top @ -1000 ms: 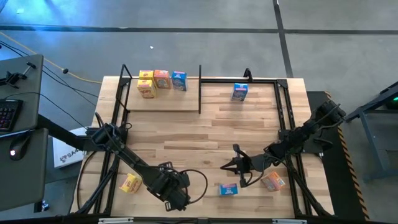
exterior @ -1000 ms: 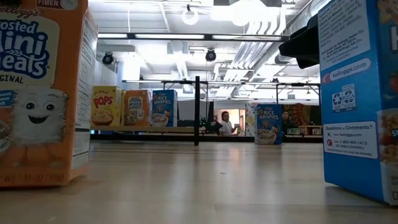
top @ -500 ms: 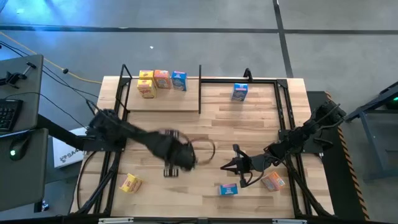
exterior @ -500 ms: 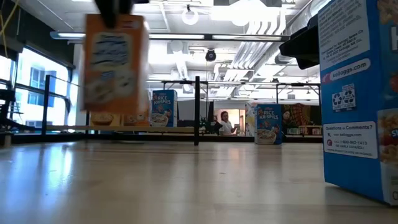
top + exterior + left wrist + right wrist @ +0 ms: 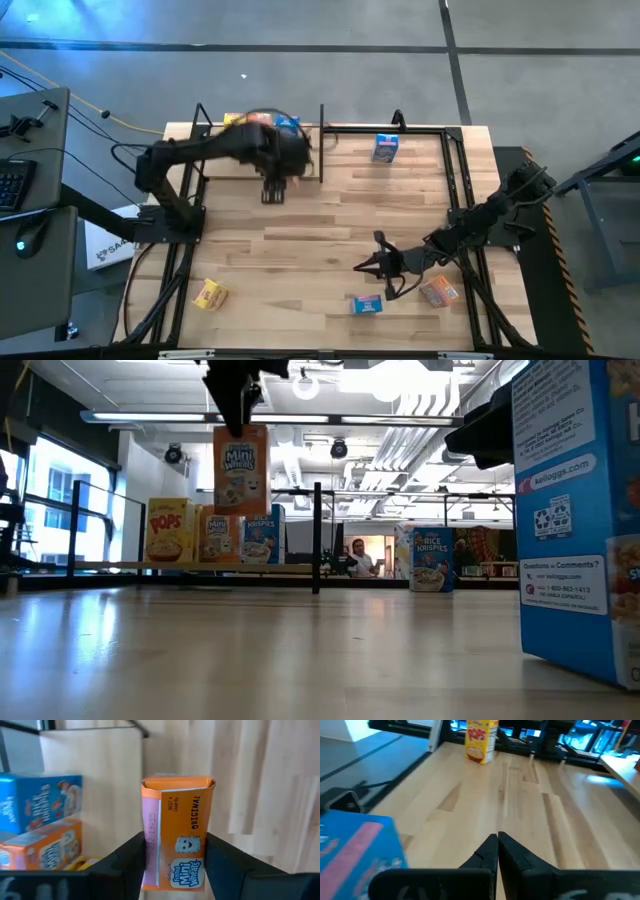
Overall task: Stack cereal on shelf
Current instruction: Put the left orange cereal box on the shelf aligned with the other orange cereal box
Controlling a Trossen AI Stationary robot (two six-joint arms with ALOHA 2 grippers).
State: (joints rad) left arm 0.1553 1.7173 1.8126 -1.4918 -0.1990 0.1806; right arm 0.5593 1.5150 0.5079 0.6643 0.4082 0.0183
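My left gripper [image 5: 272,186] is shut on an orange Mini Wheats box [image 5: 240,470] and holds it in the air beside the shelf's near edge. The shelf [image 5: 230,165] is a light-wood board at the far left with black posts. On it stand a yellow box [image 5: 170,532], an orange box [image 5: 216,535] and a blue box [image 5: 263,532]. My right gripper [image 5: 362,267] is shut and hovers low near the table's near right part, next to a blue box [image 5: 367,305]. My left gripper pinches the orange box near its top end [image 5: 175,870] between its two fingers [image 5: 131,857], one on each of two opposite sides. The fingers come from above, pointing down. The box hangs upright below them, lifted clear of the table.
Another blue box [image 5: 385,148] stands by the far edge, right of the shelf's black post [image 5: 321,140]. An orange box [image 5: 438,291] lies near the right arm, and a yellow box [image 5: 209,294] stands at the near left. Black frame rails run along both sides of the table.
My left gripper has lifted the orange box off the table near the near edge. It has carried the box up and toward the far edge, to the shelf's front. The box has stayed upright in the hold.
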